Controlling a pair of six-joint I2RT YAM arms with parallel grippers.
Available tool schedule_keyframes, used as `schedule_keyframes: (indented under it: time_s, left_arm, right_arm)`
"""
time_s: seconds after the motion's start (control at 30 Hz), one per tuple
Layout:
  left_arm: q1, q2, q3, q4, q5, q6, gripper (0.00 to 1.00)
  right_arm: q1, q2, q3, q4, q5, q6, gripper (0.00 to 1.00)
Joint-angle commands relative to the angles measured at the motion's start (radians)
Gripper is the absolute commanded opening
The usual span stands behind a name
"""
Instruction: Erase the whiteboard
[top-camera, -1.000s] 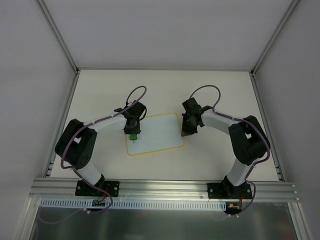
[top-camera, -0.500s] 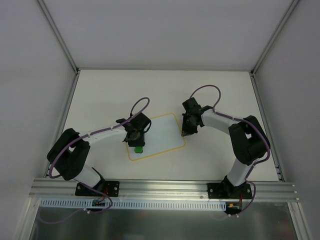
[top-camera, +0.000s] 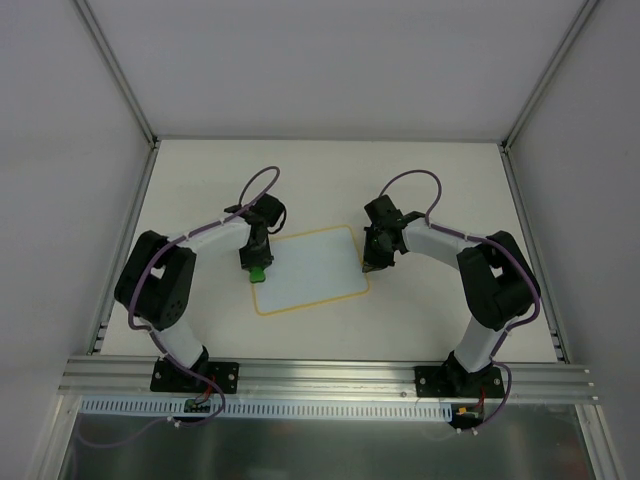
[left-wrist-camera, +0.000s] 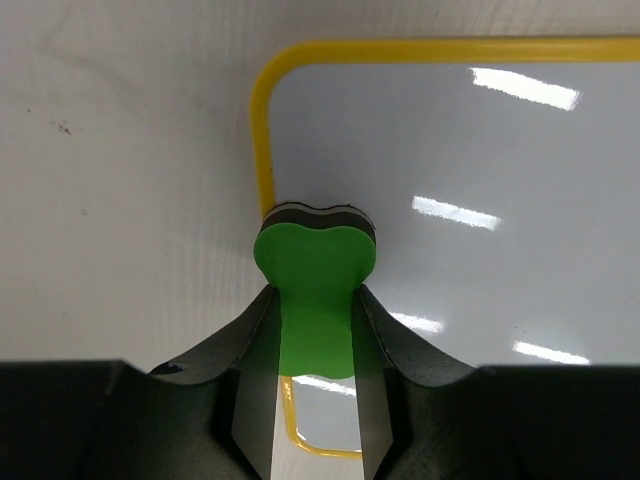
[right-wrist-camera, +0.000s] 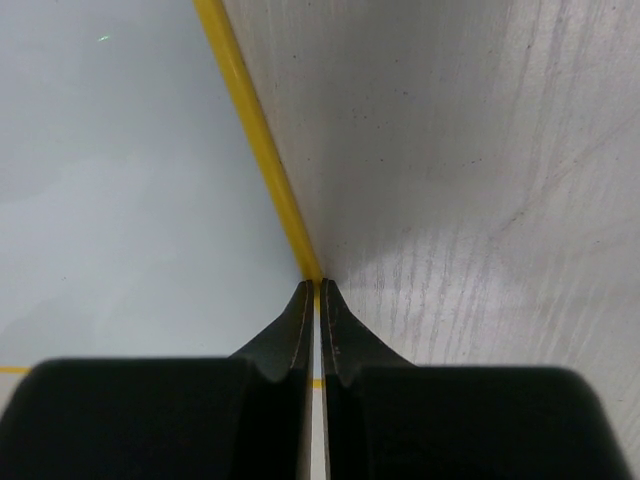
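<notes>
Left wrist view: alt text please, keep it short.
The left end effector grips a small green eraser block, its dark pad at the yellow border of a flat white board near a rounded corner. The board shows only glare, no marks; pale tabletop lies left of it.

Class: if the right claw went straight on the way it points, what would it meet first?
The whiteboard's yellow border, beside the table; the right claw's shut tips may already touch it.
</notes>
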Motion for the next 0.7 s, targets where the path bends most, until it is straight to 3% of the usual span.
schedule_keyframes:
  time_s: [0.0, 0.37, 0.5, 0.67]
  left_arm:
    - [-0.015, 0.096, 0.065, -0.036, -0.012, 0.045, 0.0]
    - [-0.245, 0.248, 0.246, -0.032, 0.134, 0.043, 0.0]
    - [-0.279, 0.229, 0.203, -0.031, 0.16, 0.016, 0.0]
    - [-0.241, 0.166, 0.094, -0.031, 0.097, 0.005, 0.0]
  right_arm:
    - [-0.002, 0.069, -0.046, -0.066, 0.1, -0.004, 0.0]
    - [0.0, 0.067, -0.048, -0.066, 0.103, -0.001, 0.0]
    - [-0.003, 0.065, -0.048, -0.066, 0.103, -0.003, 0.0]
    - [-0.003, 0.067, -0.048, -0.066, 0.103, -0.003, 0.0]
